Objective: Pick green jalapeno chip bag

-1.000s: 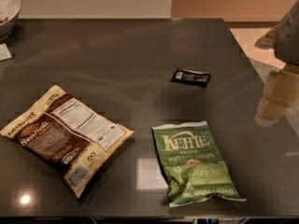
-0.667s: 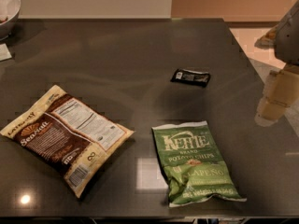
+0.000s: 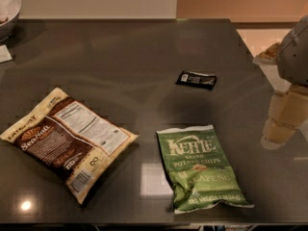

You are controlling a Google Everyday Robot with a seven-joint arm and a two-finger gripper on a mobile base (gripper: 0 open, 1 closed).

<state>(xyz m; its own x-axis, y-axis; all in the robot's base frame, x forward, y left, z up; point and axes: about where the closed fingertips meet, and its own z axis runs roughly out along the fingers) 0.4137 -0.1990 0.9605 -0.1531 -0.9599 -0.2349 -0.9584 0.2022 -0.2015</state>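
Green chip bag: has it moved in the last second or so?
No. The green jalapeno chip bag lies in the same spot below the black packet, untouched; the gripper hangs apart at the right edge.

green jalapeno chip bag (image 3: 202, 170): KETTLE BRAND POTATO CHIPS (perhaps JALAPEÑO) | cream bag (image 3: 67, 141): LATE JULY | gripper (image 3: 281, 126): right edge

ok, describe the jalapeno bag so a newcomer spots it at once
On the dark table, look near the front edge, right of centre: the green jalapeno chip bag lies flat, in front of the small black packet, with the end effector off to its right by the table's edge. It is the only green item, with white KETTLE lettering, unlike the cream-and-brown bag to its left.
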